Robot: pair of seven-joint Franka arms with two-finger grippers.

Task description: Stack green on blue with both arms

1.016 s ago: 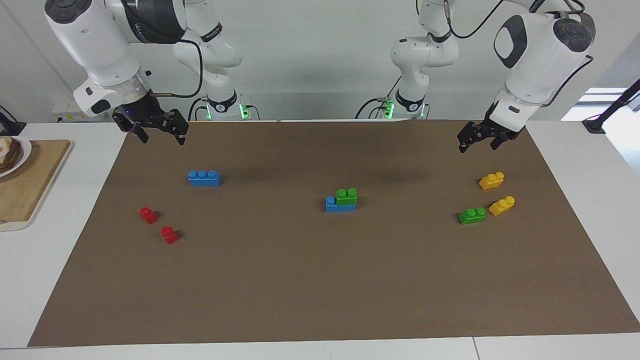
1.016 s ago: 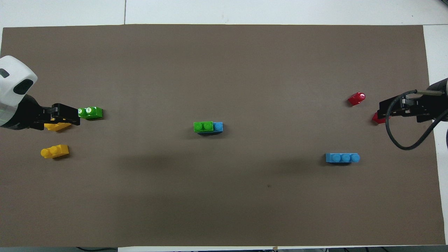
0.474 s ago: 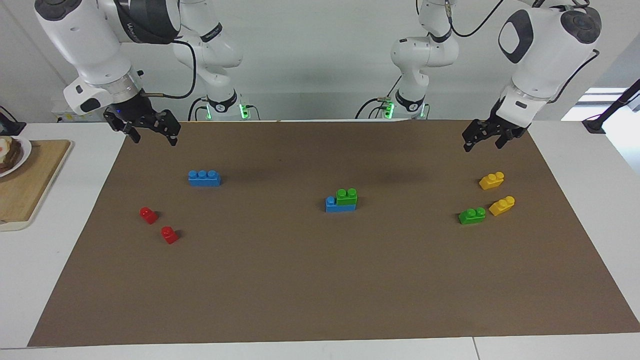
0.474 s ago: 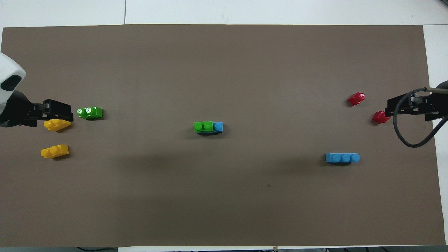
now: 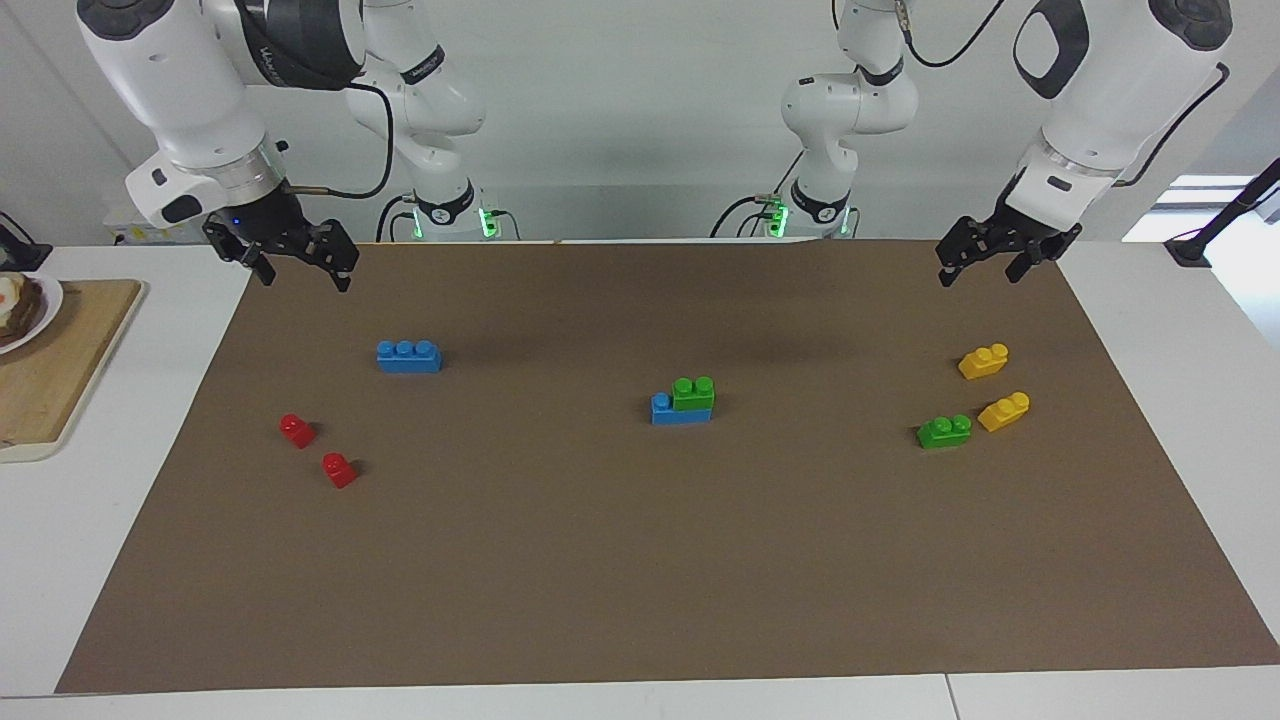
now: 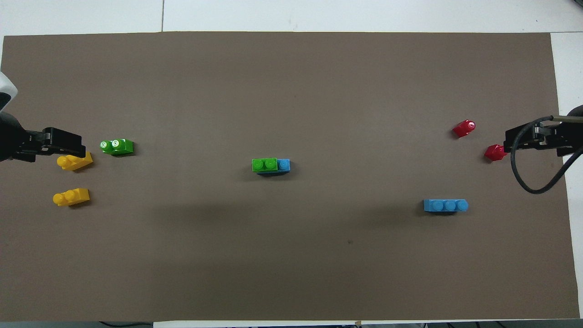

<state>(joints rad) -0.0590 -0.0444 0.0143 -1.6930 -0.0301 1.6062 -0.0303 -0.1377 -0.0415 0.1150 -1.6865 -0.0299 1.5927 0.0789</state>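
Observation:
In the middle of the brown mat (image 5: 640, 580) a green (image 5: 693, 392) two-stud brick sits on a blue (image 5: 680, 412) brick, leaving one blue stud (image 6: 283, 164) uncovered. Another green brick (image 5: 944, 431) lies toward the left arm's end of the table. Another blue brick (image 5: 408, 356) lies toward the right arm's end. My left gripper (image 5: 978, 277) hangs open and holds nothing, over the mat's edge near the yellow bricks. My right gripper (image 5: 305, 278) hangs open and holds nothing, over the mat's edge near the red bricks.
Two yellow bricks (image 5: 983, 361) (image 5: 1003, 411) lie beside the loose green one. Two small red bricks (image 5: 297, 430) (image 5: 339, 469) lie farther from the robots than the lone blue brick. A wooden board (image 5: 50, 370) with a plate (image 5: 20, 310) sits off the mat at the right arm's end.
Both grippers have drawn outward toward their own ends of the table, the left one also rising a little, both still open. No brick has moved.

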